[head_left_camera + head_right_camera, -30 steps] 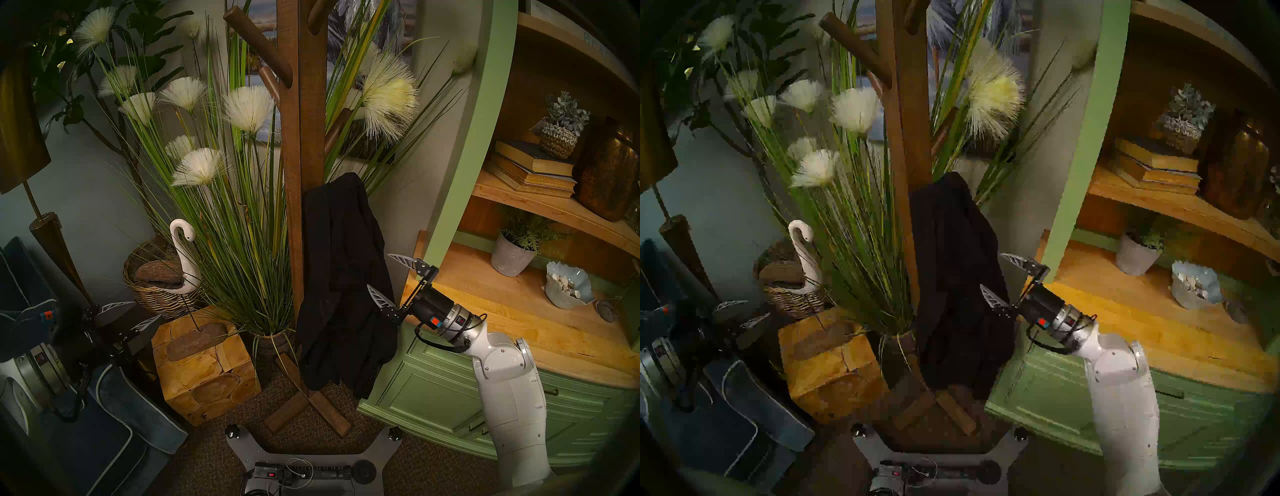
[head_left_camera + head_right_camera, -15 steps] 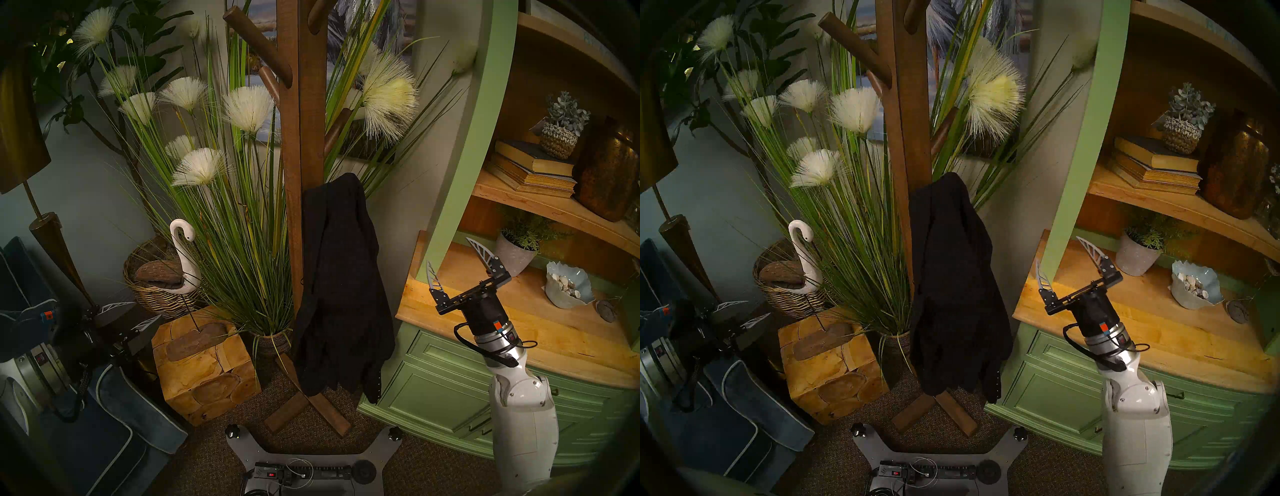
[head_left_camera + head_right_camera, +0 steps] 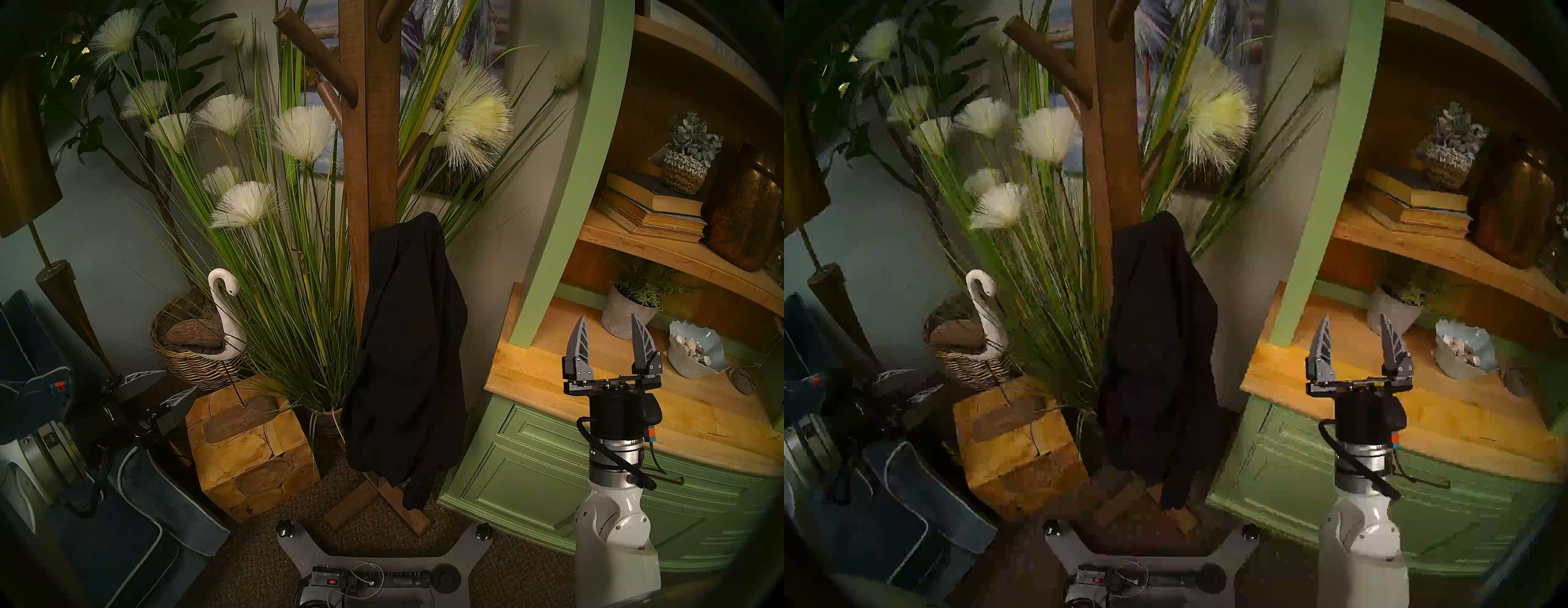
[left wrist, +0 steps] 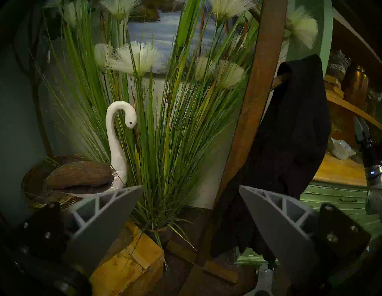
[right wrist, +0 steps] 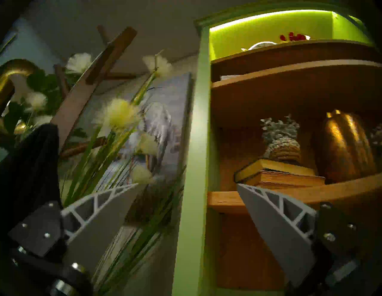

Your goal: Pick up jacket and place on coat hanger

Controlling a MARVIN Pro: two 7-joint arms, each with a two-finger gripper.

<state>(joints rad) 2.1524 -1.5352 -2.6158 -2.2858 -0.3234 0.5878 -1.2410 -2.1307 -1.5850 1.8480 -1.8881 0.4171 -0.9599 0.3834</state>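
Carpeted floor and a green cabinet with wooden shelves (image 3: 547,475) frame the corner. On the tall brown wooden coat stand (image 3: 367,178) (image 3: 1113,161) (image 4: 248,132), the limp black fabric jacket (image 3: 407,352) (image 3: 1157,352) (image 4: 289,140) (image 5: 31,165) hangs from a low peg. Well apart, by the cabinet, the right gripper (image 3: 612,329) (image 3: 1354,329) (image 5: 187,186) points upward, fingers spread wide, empty. Low beside the dark blue cushion (image 3: 140,522), the left gripper (image 3: 176,382) (image 4: 191,187) is also spread and empty.
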